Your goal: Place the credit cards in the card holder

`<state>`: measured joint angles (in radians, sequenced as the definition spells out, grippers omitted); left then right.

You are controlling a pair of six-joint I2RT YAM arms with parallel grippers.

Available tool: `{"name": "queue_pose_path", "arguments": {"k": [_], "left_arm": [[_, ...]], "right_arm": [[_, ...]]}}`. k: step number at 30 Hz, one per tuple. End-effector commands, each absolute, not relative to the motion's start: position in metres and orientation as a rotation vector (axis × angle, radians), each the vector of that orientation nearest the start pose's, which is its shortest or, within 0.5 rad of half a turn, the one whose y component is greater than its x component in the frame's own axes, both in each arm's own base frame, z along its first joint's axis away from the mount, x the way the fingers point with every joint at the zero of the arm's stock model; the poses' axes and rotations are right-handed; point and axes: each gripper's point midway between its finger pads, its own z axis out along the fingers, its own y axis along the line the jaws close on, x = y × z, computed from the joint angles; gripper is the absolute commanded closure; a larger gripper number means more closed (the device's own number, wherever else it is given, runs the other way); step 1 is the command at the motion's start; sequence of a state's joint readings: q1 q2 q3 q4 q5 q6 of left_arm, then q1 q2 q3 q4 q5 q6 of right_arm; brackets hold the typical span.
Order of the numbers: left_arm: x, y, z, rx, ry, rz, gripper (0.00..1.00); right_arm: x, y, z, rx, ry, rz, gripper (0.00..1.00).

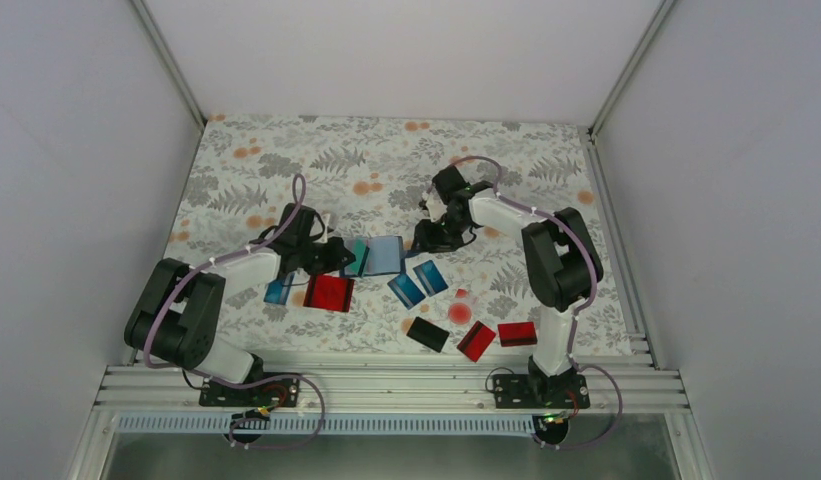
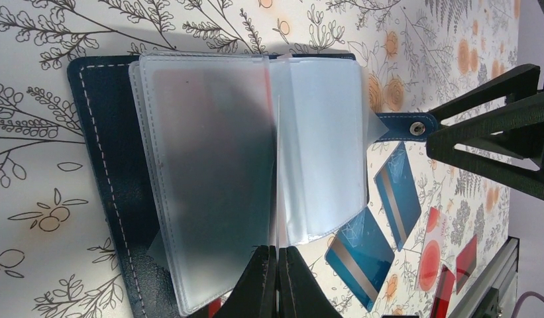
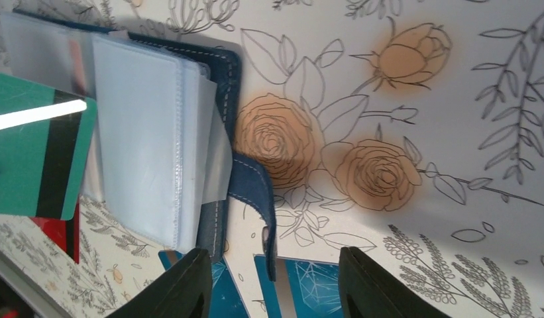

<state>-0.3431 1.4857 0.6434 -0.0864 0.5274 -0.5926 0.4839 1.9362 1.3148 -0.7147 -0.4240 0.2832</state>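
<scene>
Two grippers met over the card holder (image 2: pixel 103 165), which lay open near the middle of the table (image 1: pixel 266 170), its clear sleeves (image 2: pixel 209 179) fanned upward. Left gripper (image 2: pixel 277 268): fingers pressed together at the holder's near-left edge, apparently pinching a teal card (image 3: pixel 30 159) with a dark stripe that was held above the left-hand sleeves. Right gripper (image 3: pixel 274 265): jaws about half apart and holding nothing, poised at the holder's right edge with the closure tab (image 3: pixel 252 185) lying between the fingers, untouched. Remaining credit cards lay loose toward the near edge: two red cards (image 1: pixel 329 293) and a blue card (image 1: pixel 278 290) near the left arm; two blue striped cards (image 1: pixel 406 290) side by side just in front of the holder; a black card (image 1: pixel 427 334) and two red cards (image 1: pixel 476 340) nearer the right arm's base. A small clear piece with a red dot (image 1: pixel 459 311) lay between the blue striped cards and the two red cards.
</scene>
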Motion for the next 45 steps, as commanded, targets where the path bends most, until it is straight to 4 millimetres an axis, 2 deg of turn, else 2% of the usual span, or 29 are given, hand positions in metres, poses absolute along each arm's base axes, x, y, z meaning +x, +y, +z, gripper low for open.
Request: {"name": "queue_pose_path", "arguments": {"k": [1,12,18,35,45], "left_arm": [[0.293,-0.196,0.059,-0.098,2.589,-1.048,0.98],[0.291,-0.203,0.052,-0.107,2.599,-1.107,0.98],[0.293,-0.205,0.05,-0.106,2.597,-1.125,0.98],[0.303,-0.212,0.049,-0.031,2.558,-1.148,0.98],[0.316,-0.218,0.047,-0.03,2.549,-1.162,0.98]], "right_arm": [[0.324,0.257,0.044,-0.416,2.952,0.812,0.53],[0.32,0.261,0.033,-0.451,2.968,0.853,0.83],[0.319,0.26,0.03,-0.452,2.975,0.855,0.9],[0.319,0.261,0.023,-0.447,2.993,0.854,0.96],[0.32,0.263,0.022,-0.445,2.997,0.865,0.96]]}}
